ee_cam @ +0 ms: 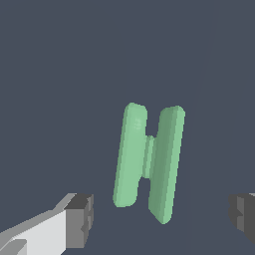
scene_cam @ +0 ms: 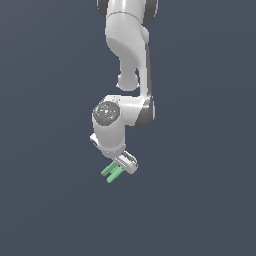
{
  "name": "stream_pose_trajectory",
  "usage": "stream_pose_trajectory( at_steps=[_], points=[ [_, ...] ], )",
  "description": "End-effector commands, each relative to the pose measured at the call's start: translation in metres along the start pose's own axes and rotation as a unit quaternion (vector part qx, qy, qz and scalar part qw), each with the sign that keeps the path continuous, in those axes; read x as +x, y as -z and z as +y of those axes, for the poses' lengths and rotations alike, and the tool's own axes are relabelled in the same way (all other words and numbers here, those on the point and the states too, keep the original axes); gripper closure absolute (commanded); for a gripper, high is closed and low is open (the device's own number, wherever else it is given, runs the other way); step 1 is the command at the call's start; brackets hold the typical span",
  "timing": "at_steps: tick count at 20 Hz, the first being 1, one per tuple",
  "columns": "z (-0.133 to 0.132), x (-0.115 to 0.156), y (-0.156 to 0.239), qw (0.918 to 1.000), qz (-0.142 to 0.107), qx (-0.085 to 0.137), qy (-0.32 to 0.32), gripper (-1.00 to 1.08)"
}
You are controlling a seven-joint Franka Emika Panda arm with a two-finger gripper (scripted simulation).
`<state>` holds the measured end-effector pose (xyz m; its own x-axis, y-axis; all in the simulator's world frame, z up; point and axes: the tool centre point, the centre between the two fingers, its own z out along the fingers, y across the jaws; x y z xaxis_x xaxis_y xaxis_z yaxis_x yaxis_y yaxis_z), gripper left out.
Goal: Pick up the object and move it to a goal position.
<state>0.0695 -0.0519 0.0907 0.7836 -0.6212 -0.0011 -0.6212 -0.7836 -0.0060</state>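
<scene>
While the gripper (ee_cam: 159,219) gapes, one object (ee_cam: 148,160) lies between.

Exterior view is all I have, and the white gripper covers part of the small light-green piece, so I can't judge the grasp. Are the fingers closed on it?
Observer: No. In the wrist view the white gripper is open: its dark finger pads stand wide apart, with a clear gap between each pad and the small light-green piece.
Operator: How does the piece lie between them?
Observer: It is two parallel bars joined by a short bridge in the middle, and the bars' long sides face the pads.
Operator: Is it centred?
Observer: Roughly; it sits a little nearer one pad than the other.
</scene>
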Motion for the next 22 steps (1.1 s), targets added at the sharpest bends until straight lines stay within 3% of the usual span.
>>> stream_pose_trajectory(
  at_steps=[1, 15, 22],
  points=[
    [0.0, 0.005, -0.009, 0.9997, 0.0, -0.001, -0.025, -0.92],
    [0.002, 0.011, -0.028, 0.998, 0.0, -0.003, -0.063, -0.92],
    [0.003, 0.011, -0.06, 0.9979, 0.001, -0.003, -0.065, -0.92]
  ],
)
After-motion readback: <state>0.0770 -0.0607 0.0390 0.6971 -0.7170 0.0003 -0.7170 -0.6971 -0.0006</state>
